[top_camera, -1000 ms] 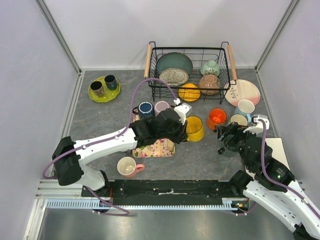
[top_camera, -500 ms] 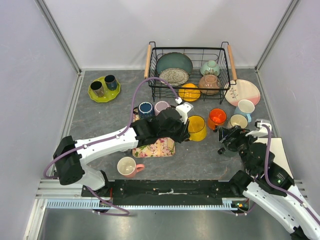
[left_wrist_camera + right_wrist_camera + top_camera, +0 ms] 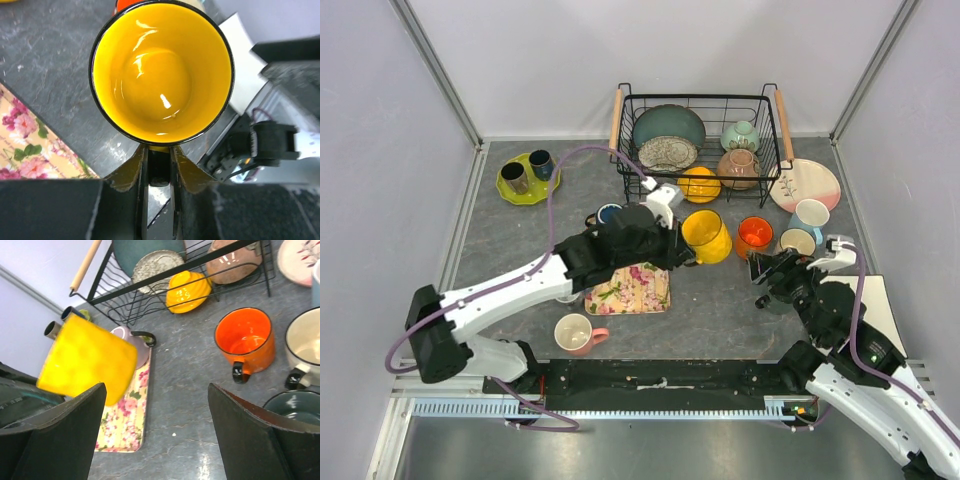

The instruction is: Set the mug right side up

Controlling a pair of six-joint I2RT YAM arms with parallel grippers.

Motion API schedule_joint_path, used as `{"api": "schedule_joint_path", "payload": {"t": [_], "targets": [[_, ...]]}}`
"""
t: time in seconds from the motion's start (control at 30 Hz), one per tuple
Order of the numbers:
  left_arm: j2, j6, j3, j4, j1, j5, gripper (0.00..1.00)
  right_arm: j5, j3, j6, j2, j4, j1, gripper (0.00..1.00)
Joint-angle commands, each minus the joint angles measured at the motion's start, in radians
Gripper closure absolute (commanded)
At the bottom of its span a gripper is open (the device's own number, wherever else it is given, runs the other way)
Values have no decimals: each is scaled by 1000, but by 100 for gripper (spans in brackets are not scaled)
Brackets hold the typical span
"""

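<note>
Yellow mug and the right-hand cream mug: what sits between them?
The orange mug, upright, sits between the yellow mug and cream mug; the top external view shows it.

— How's the light?
— Bright, even, from overhead; shadows on my table (image 3: 720, 300) are faint and soft.
— Glare?
— White glints inside the yellow mug (image 3: 161, 75) at my left wrist. My right pincer (image 3: 156, 390) shows its fingers (image 3: 55, 440) dark and out of focus, with the mug beyond slightly soft.
</note>
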Motion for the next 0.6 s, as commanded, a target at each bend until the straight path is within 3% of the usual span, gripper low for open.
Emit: {"api": "schedule_joint_path", "payload": {"t": [0.0,0.1,0.2,0.37,0.57], "targets": [[-144,-114,-10,221,38,59,98,-96,3,71,17,86,-2,11],[-172,-158,-33,238,64,85,98,-177,-6,105,36,129,0,10],[-227,-216,-109,354,96,119,98,-284,-43,152,38,217,-2,9],[-321,-331,-247,623,136,163,98,-470,-138,238,32,498,-2,9],[-377,-394,-289,732,160,228,98,-628,-213,324,111,828,-2,7]]}}
